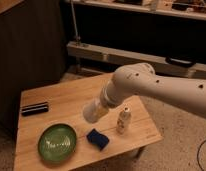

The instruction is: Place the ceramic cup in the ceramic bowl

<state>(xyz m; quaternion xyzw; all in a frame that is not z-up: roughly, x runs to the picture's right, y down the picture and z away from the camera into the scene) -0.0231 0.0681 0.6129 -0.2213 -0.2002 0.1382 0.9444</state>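
Observation:
The ceramic cup [91, 113], small and whitish-cream, hangs at the end of my white arm above the middle of the wooden table [66, 97]. My gripper [97, 110] is shut on it and holds it clear of the tabletop; the arm covers most of the gripper. The ceramic bowl [57, 142], a wide shallow green dish with pale streaks, sits at the table's front left, below and left of the cup.
A dark blue cloth-like piece [97, 138] lies just below the cup, right of the bowl. A small white narrow-necked bottle [124, 120] stands to the right. A black flat bar [35, 108] lies at the left edge. A metal rail and dark shelving run behind.

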